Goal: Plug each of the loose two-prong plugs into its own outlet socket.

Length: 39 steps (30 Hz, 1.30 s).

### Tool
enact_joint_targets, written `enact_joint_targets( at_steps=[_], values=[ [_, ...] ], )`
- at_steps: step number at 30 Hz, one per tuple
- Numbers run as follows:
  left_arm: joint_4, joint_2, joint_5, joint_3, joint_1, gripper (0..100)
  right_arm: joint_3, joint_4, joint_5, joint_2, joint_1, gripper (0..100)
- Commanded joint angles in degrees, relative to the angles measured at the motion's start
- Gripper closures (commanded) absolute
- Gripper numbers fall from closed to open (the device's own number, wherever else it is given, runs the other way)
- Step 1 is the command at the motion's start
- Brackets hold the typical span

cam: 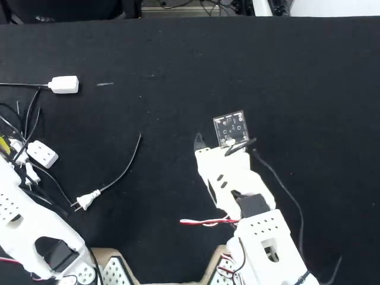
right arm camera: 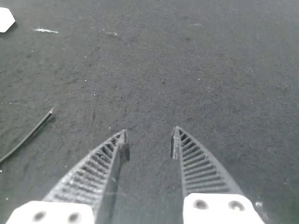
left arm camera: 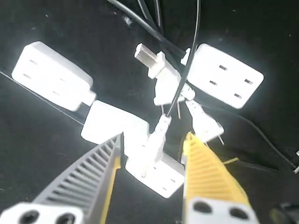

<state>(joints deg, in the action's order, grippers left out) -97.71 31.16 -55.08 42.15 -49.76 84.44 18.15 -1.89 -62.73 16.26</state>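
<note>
While a loose white two-prong plug (cam: pixel 86 200) on its black cord lies well apart from a white outlet block (cam: pixel 63 85) on the black table (cam: pixel 297 71) in the high view, the left wrist view finds the left gripper (left arm camera: pixel 154 140) spread wide over a white socket block (left arm camera: pixel 156 170) among black cords (left arm camera: pixel 140 21); closing here could snag a cord and drag the cluster. Right wrist view: the right gripper (right arm camera: pixel 149 137) hangs half-open above bare tabletop.

Black table (cam: pixel 178 65) spanning the field. A short pale streak (cam: pixel 105 84) lies far left. Beyond the far edge: dark cables (cam: pixel 202 7), centre, and a white panel (cam: pixel 332 7), right.
</note>
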Motion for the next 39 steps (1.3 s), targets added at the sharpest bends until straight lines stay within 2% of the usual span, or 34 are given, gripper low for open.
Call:
enact_joint_targets(
  at_steps=[1,4,9,12,16,21,25,34,39],
  values=[
    [-0.44,-3.08,5.89,8.84,5.49,78,-0.31,-1.32,0.35,0.31,0.7,85.7],
    [1.85,-2.2,17.58,11.47,11.65,78,-0.31,-1.32,0.35,0.31,0.7,85.7],
    [16.35,4.84,42.29,12.0,18.24,78,-0.31,-1.32,0.35,0.31,0.7,85.7],
    [24.53,9.85,52.66,12.0,19.82,78,-0.31,-1.32,0.35,0.31,0.7,85.7],
    [31.56,14.68,59.16,12.09,21.32,78,-0.31,-1.41,0.35,0.31,0.79,85.7],
    [35.96,16.18,67.25,12.09,21.05,77,-0.57,-1.41,0.35,0.31,0.79,85.7],
    [36.48,16.18,74.99,12.09,20.44,72,-0.57,-1.41,0.35,0.31,0.79,85.7],
    [38.95,21.1,88.97,13.76,17.19,73,-0.4,-1.41,0.35,0.31,0.79,85.7],
    [37.71,25.76,90.55,19.82,18.07,72,-0.4,-1.41,0.35,0.31,0.79,85.7]
  ],
)
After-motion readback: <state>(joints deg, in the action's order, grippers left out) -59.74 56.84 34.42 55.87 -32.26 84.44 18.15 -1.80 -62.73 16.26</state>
